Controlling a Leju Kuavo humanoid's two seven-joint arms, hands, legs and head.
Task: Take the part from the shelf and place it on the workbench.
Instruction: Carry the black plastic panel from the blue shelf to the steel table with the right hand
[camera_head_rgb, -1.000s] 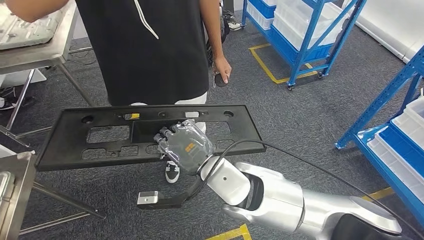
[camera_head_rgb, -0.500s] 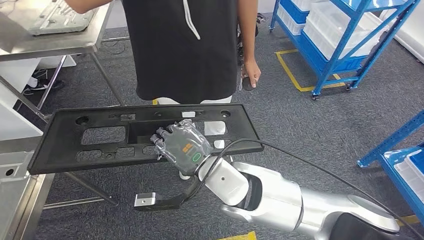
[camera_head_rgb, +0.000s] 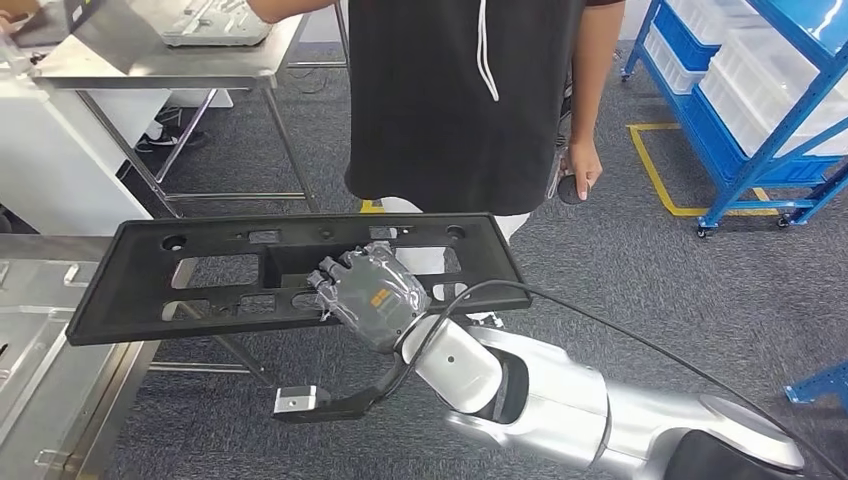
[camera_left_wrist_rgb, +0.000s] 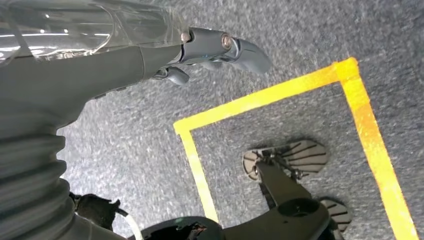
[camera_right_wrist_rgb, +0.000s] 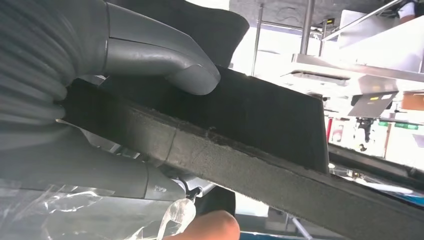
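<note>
The part is a long black plastic panel (camera_head_rgb: 130, 280) with several cut-outs, held level in front of me. My right hand (camera_head_rgb: 370, 295), wrapped in a clear cover, grips its near edge around the middle. In the right wrist view the thumb (camera_right_wrist_rgb: 155, 55) presses on one face of the panel (camera_right_wrist_rgb: 260, 115) and the fingers lie under it. A steel workbench (camera_head_rgb: 40, 310) sits at the lower left, with the panel's left end over its corner. My left hand (camera_left_wrist_rgb: 90, 60) hangs over the grey carpet, fingers apart, holding nothing.
A person in a black top (camera_head_rgb: 460, 100) stands just behind the panel, one hand (camera_head_rgb: 582, 170) hanging down. A second steel table (camera_head_rgb: 150, 60) with metal parts is at the far left. Blue shelving (camera_head_rgb: 760, 110) with white bins stands at the right. Yellow floor tape (camera_left_wrist_rgb: 280, 95) lies below.
The whole picture has shifted right, so the camera has turned left. The steel workbench has come further into view at the lower left. My right hand still holds the panel the same way.
</note>
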